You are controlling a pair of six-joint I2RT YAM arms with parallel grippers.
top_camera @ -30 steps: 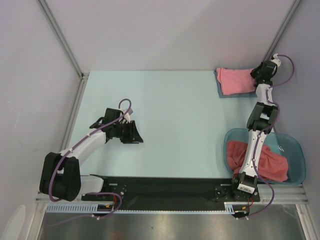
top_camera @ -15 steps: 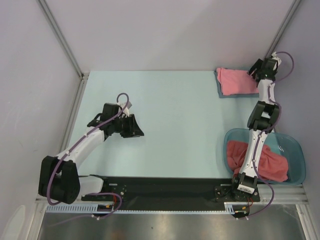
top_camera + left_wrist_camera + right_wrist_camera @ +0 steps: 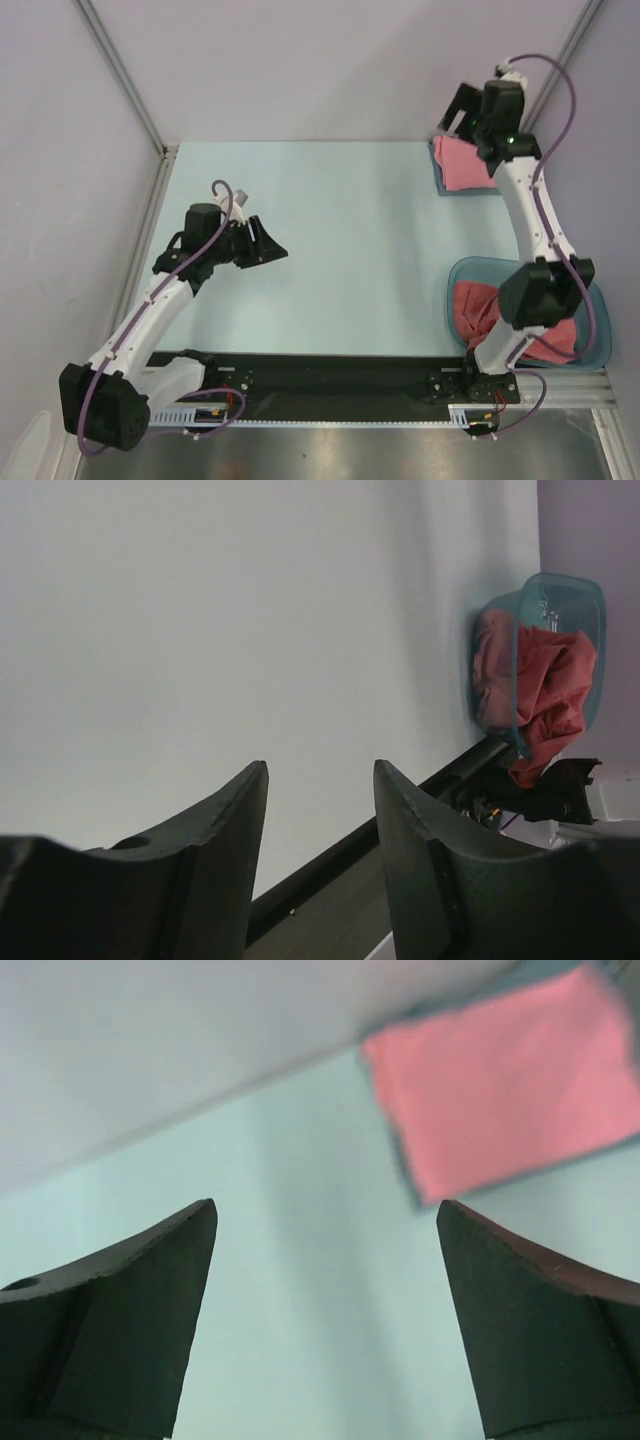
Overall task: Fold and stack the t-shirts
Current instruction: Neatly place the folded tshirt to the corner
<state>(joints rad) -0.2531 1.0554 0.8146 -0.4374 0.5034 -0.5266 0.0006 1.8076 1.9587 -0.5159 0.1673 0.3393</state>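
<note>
A folded salmon-pink t-shirt (image 3: 463, 165) lies on a grey-blue cloth (image 3: 439, 170) at the table's far right. My right gripper (image 3: 458, 108) hangs high up on its near side, open and empty. In the right wrist view the folded t-shirt (image 3: 500, 1090) lies beyond the spread right gripper (image 3: 325, 1205). More crumpled pink t-shirts (image 3: 476, 305) fill a teal tub (image 3: 600, 325) at the near right. My left gripper (image 3: 268, 246) hovers over bare table at the left, open with nothing between its fingers (image 3: 235, 810). The left wrist view shows the tub (image 3: 560, 585) with the t-shirts (image 3: 545, 675).
The black base rail (image 3: 330, 375) runs along the table's near edge, with both arm bases on it. Pale walls and metal posts (image 3: 125, 80) close off the left, back and right sides. The right arm's elbow (image 3: 540, 290) stands over the tub.
The right gripper opened wide, let go at the folded t-shirt and rose up and back from it. The left arm rose and its jaws opened further.
</note>
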